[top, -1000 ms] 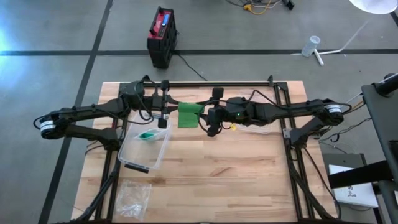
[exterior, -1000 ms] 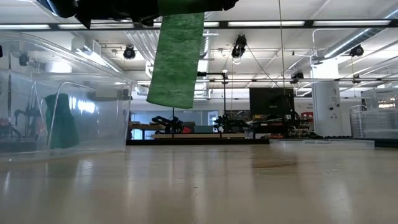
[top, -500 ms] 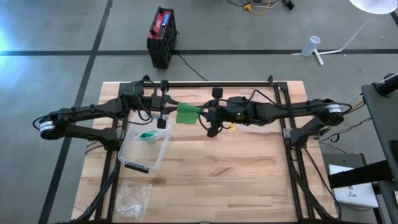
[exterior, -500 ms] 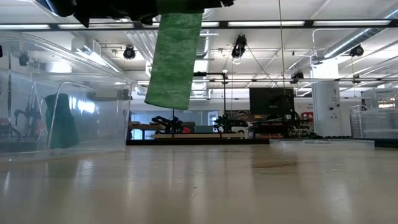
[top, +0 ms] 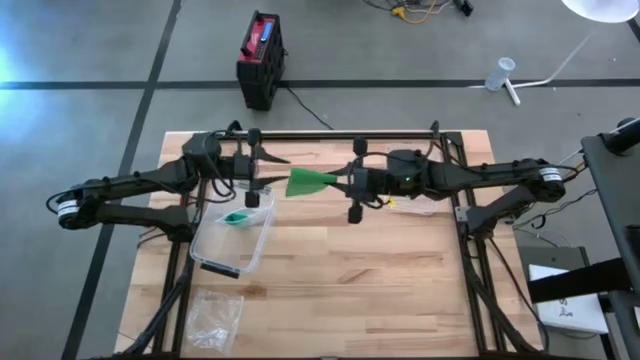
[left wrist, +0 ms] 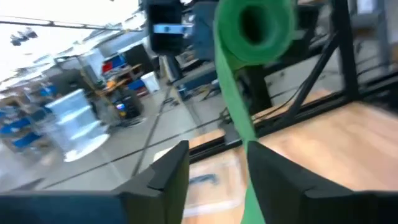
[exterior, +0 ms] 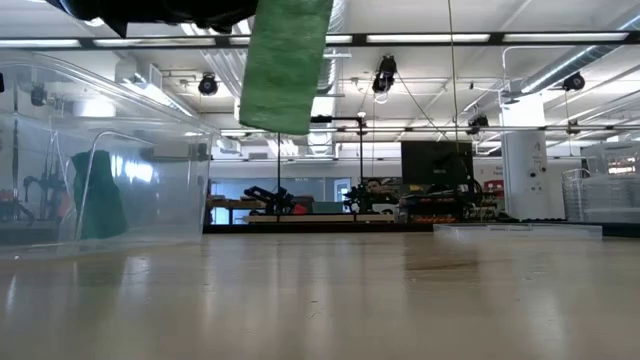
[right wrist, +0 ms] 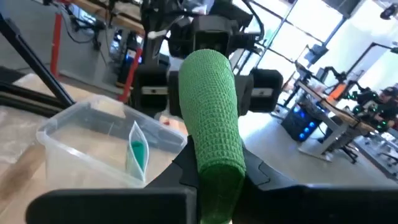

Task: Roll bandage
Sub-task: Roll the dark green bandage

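Note:
The green bandage [top: 308,182] hangs in the air over the table's far middle, between my two grippers. It is a hollow roll [left wrist: 254,28] with a loose strip [exterior: 285,65] hanging from it, clear of the table. My right gripper [top: 346,184] is shut on the roll [right wrist: 211,112]. My left gripper [top: 270,172] faces the roll's other end with its fingers open. The strip [left wrist: 239,112] runs down between those fingers [left wrist: 168,174]. My right gripper pinches the roll's near end [right wrist: 221,171] between its two fingers. It comes level from the table's right side, and the fingers lie along the roll. The roll sticks out level toward my left gripper, lifted clear. My left gripper: I cannot tell whether it touches the strip.
A clear plastic bin [top: 235,240] with a small green thing [top: 237,216] inside stands below my left gripper, at the left in the low view [exterior: 100,150]. A clear plastic bag [top: 214,316] lies at the near left corner. A black rail [top: 340,134] runs along the far edge.
My right gripper has gone a little toward the table's right edge and has turned about its own axis, taking the bandage along. The bandage now shows narrower at the right gripper's end, and its hanging strip has risen. My left gripper has drawn back slightly toward the left edge.

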`<state>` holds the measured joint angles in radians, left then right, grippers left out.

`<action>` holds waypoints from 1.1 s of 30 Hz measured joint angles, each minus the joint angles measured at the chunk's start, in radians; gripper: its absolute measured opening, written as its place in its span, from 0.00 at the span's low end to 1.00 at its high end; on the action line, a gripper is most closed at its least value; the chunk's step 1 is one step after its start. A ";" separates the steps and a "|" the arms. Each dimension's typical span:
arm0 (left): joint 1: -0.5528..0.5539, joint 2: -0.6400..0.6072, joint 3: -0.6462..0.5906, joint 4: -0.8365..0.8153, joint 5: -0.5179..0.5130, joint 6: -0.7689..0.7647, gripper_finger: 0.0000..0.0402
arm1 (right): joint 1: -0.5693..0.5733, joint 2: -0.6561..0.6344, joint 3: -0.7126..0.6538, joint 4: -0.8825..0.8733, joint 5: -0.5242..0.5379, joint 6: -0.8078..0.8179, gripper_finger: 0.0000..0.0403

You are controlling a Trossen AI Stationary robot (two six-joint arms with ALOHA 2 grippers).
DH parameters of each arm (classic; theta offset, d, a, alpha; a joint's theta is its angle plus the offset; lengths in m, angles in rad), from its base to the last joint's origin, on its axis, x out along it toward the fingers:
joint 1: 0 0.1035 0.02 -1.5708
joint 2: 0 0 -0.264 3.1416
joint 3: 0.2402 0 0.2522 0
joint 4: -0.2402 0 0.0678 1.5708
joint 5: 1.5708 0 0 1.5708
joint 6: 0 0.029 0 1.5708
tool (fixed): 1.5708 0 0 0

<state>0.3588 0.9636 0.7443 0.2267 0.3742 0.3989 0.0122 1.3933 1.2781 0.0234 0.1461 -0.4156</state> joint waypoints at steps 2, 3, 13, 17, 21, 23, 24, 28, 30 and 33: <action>0.001 0.019 -0.017 0.030 0.006 -0.038 0.43 | -0.002 0.000 0.000 0.021 -0.022 0.000 0.08; 0.002 0.030 -0.027 0.050 0.006 -0.054 0.45 | -0.001 -0.001 0.002 0.017 -0.024 0.000 0.08; 0.002 0.067 -0.051 0.115 0.062 -0.082 0.60 | -0.004 -0.002 0.006 0.002 0.022 -0.004 0.08; 0.005 0.049 -0.051 0.097 0.030 -0.067 0.59 | -0.006 -0.003 0.006 -0.038 0.078 -0.013 0.08; 0.018 0.023 -0.051 0.058 -0.074 -0.052 0.58 | -0.006 -0.004 0.006 -0.061 0.097 0.001 0.08; 0.019 0.023 -0.051 0.038 -0.041 -0.052 0.58 | -0.005 -0.005 0.006 -0.077 0.121 -0.005 0.08; 0.019 0.024 -0.051 0.036 -0.014 -0.053 0.58 | -0.005 -0.004 0.006 -0.080 0.141 -0.010 0.08; 0.018 0.049 -0.051 0.054 0.037 -0.113 0.59 | -0.007 0.000 0.006 -0.070 0.163 -0.009 0.08; 0.019 0.073 -0.051 0.046 0.036 -0.124 0.60 | -0.006 0.006 0.006 -0.064 0.135 0.000 0.08; 0.019 0.117 -0.051 0.098 0.036 -0.148 0.60 | -0.005 0.016 0.006 -0.070 0.112 0.012 0.08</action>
<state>0.3775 1.0802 0.6930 0.3252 0.4105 0.2504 0.0067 1.4091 1.2846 -0.0470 0.2586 -0.4037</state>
